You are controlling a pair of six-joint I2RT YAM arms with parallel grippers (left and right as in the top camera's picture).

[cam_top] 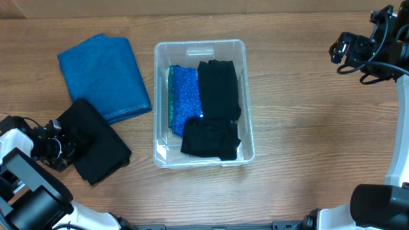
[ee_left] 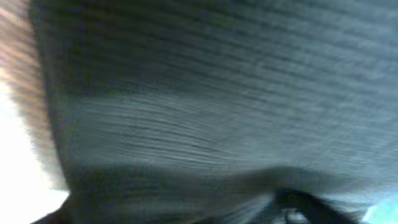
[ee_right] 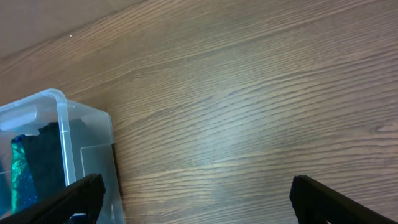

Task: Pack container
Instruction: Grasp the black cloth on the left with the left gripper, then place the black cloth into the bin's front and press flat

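Abt halfway imo: container [cam_top: 199, 45] sits mid-table w/ 3 cloths [cam_top: 217, 86] in it. Black cloth [cam_top: 96, 144] & blue towel [cam_top: 102, 73] lie outside, to its left. My left claw [cam_top: 62, 144] is on the black one, grip idk, cam's all fabric. Right claw [ee_right: 196, 186] spread wide, empty.

Robot-lab tabletop; plain wooden table [cam_top: 307, 128]

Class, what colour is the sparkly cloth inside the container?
The sparkly cloth is blue, green-edged; overhead view shows it best.
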